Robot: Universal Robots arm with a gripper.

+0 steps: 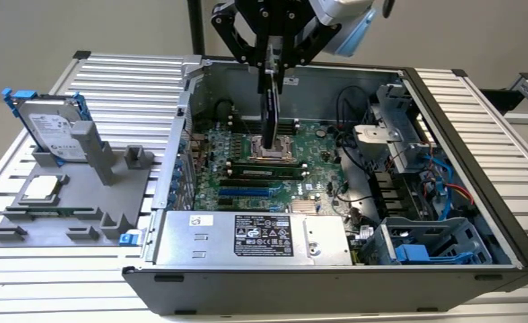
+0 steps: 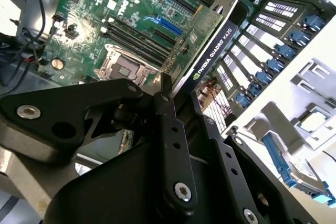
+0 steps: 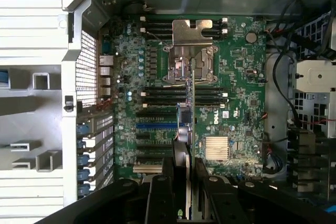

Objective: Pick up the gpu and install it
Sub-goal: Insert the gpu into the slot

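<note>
Pincer [image 1: 274, 66] is in the upper middle of the exterior view, closed on the top edge of the gpu [image 1: 269, 108]. The card hangs upright, on edge, above the board [image 1: 245, 176] inside the open case [image 1: 465, 145]. It seems clear of the board, over the socket [image 1: 268, 145]; the slots [image 1: 245, 192] lie lower in the frame. I judge the pick is done and the carry to a slot is in hand. Seating calls for the card's lower edge to line up with one slot and its bracket with the rear openings [image 2: 262, 40], and for a straight push. The drive [image 1: 56, 126] stands at the left, above the tabletop [image 1: 66, 282], well apart.
</note>
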